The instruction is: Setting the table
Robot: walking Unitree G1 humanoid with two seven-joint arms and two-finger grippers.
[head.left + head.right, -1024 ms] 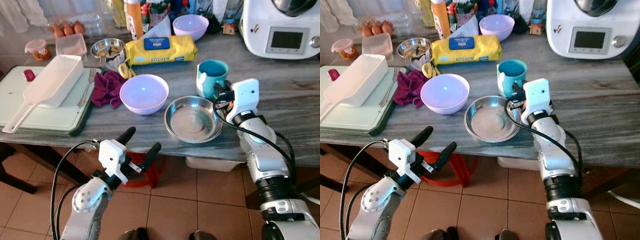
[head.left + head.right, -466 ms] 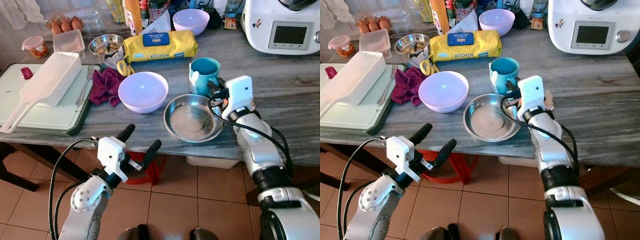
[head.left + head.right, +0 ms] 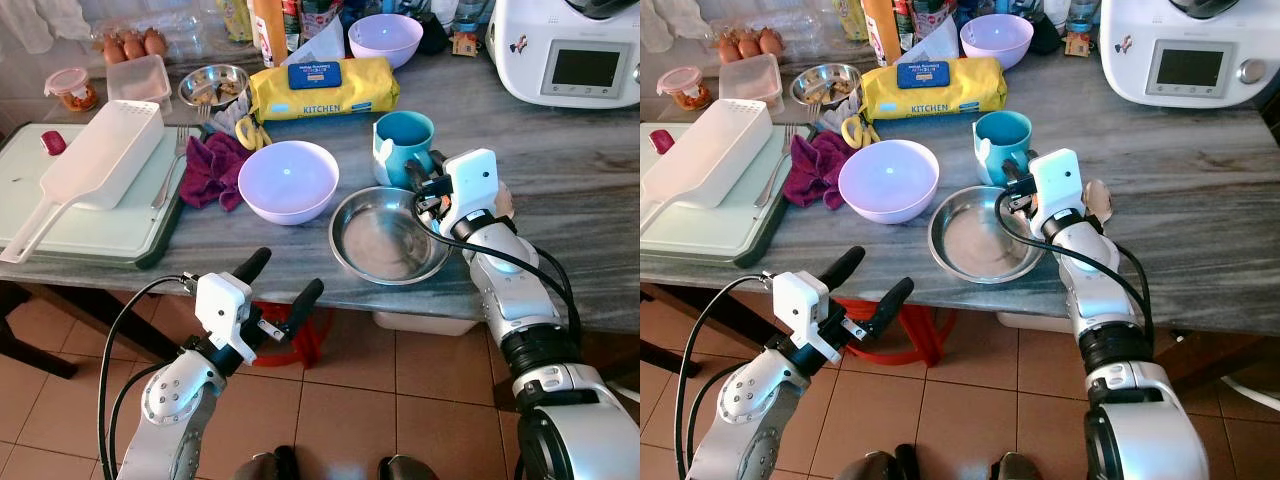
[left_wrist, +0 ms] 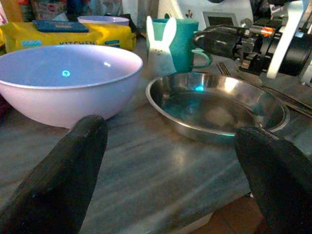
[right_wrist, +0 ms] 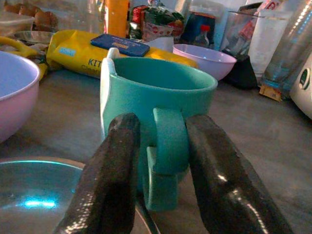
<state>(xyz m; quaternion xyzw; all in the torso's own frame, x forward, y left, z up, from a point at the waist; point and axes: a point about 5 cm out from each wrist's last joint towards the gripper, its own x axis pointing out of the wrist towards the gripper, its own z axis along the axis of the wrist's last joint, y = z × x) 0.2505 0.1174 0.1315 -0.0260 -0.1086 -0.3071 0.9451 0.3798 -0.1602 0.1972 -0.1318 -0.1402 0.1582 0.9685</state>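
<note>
Teal mug (image 3: 403,145) stands upright on the grey table (image 3: 590,180), right in front of the right gripper (image 5: 161,170); its handle (image 5: 165,146) sits between the two black fingers (image 5: 109,180), which straddle it with a narrow gap either side, so slightly spread and not yet pinching; white bunny shape on the mug's side to the gripper's left. Steel bowl (image 3: 390,236) just below and beside the gripper, rim near the mug base; lilac bowl (image 3: 289,180) further out past the steel one; yellow KITCHEN pack (image 3: 322,88) and a second lilac bowl (image 3: 385,37) behind the mug; white appliance (image 3: 570,50) off to the gripper's right. Left gripper (image 3: 278,283) hangs off the table's near edge, fingers spread wide, holding nothing; both bowls ahead of it.
</note>
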